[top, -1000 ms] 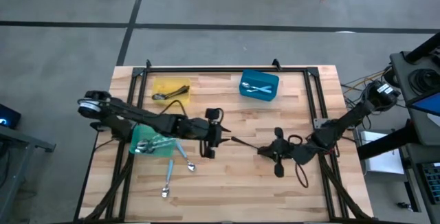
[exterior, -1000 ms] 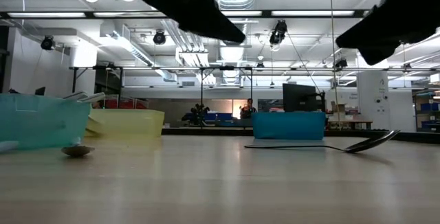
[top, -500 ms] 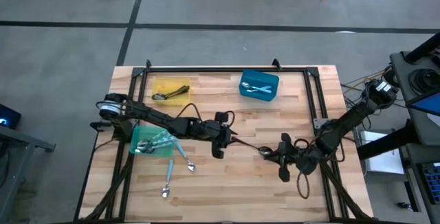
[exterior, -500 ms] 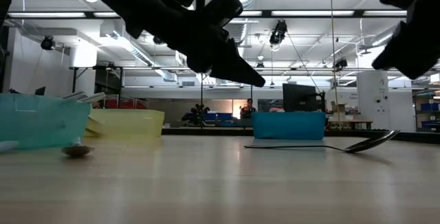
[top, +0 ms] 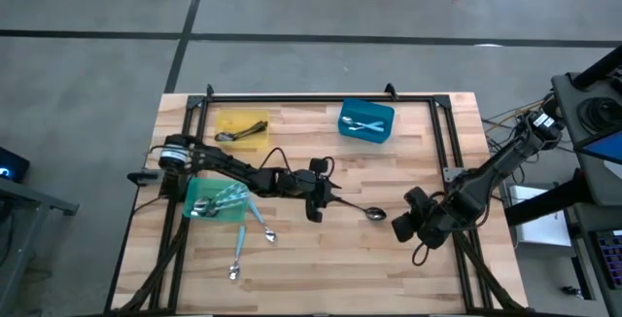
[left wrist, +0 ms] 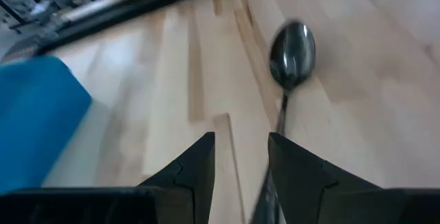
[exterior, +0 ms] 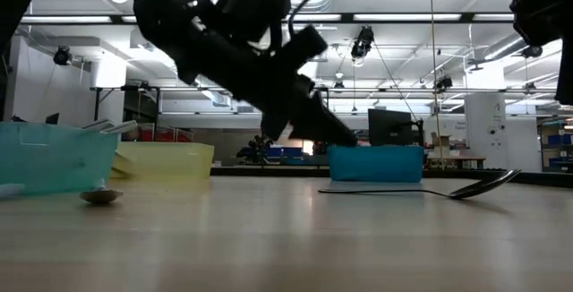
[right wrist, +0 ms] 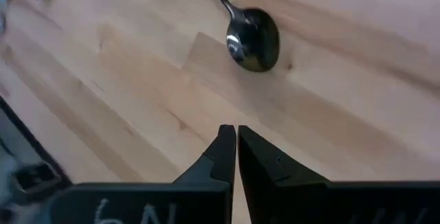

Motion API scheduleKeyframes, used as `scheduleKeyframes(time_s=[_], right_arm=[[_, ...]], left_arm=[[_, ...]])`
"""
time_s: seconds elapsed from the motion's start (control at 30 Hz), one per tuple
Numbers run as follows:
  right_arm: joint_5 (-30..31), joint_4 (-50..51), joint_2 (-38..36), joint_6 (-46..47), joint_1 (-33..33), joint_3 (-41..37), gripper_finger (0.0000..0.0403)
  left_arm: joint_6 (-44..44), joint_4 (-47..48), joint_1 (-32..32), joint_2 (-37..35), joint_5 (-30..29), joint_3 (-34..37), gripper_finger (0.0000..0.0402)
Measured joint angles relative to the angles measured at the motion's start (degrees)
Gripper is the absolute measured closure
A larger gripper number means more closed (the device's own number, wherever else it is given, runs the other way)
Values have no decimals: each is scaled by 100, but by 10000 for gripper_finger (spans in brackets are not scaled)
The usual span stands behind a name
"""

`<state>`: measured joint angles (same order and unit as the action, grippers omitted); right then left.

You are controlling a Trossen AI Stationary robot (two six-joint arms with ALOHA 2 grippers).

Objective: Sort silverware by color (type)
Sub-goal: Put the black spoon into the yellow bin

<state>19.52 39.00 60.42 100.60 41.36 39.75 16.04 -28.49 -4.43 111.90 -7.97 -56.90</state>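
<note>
A dark spoon (top: 356,207) lies flat on the wooden table near its middle, bowl (left wrist: 293,52) toward the right. My left gripper (top: 327,197) is open and hovers over the spoon's handle end; in the left wrist view the handle (left wrist: 278,122) runs in beside one finger (left wrist: 295,172). In the low view its fingertips (exterior: 347,136) stand above the table. My right gripper (top: 400,226) is shut and empty, just right of and nearer than the bowl (right wrist: 253,40). Two spoons with light blue handles (top: 255,220) (top: 236,255) lie loose at the near left.
A yellow bin (top: 241,127) with dark utensils stands at the far left. A blue bin (top: 366,123) with pale utensils stands at the far middle. A green bin (top: 216,203) with several spoons stands at the left, under my left arm. A black frame (top: 321,99) borders the table.
My left gripper has moved toward the table's right edge and down, closing on the dark spoon's handle end. My right gripper has drawn back from the spoon's bowl toward the right and near edges. The spoon has stayed where it was.
</note>
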Motion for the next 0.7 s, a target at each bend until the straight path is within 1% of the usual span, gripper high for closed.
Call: scheduleKeyframes(time_s=[0.1, 0.2, 0.27, 0.37, 0.47, 0.7], right_arm=[[-23, -8, 0, 515, -11, -2, 393], [-25, -30, 0, 633, -13, -4, 386], [-25, -37, 4, 732, -13, -4, 374], [-22, -65, 76, 857, -26, -4, 345], [-26, 16, 216, 1060, -215, -17, 314], [-202, -110, 343, 738, -661, -98, 247]], left_arm=[[-7, -56, 16, 239, 2, 0, 286], [-18, -220, 16, 450, 2, 0, 286], [-20, -271, 20, 547, 2, 0, 286], [-22, -332, 20, 654, 2, 2, 286], [-22, -337, 22, 748, 4, 2, 286], [-50, -342, 43, 872, 12, 2, 286]])
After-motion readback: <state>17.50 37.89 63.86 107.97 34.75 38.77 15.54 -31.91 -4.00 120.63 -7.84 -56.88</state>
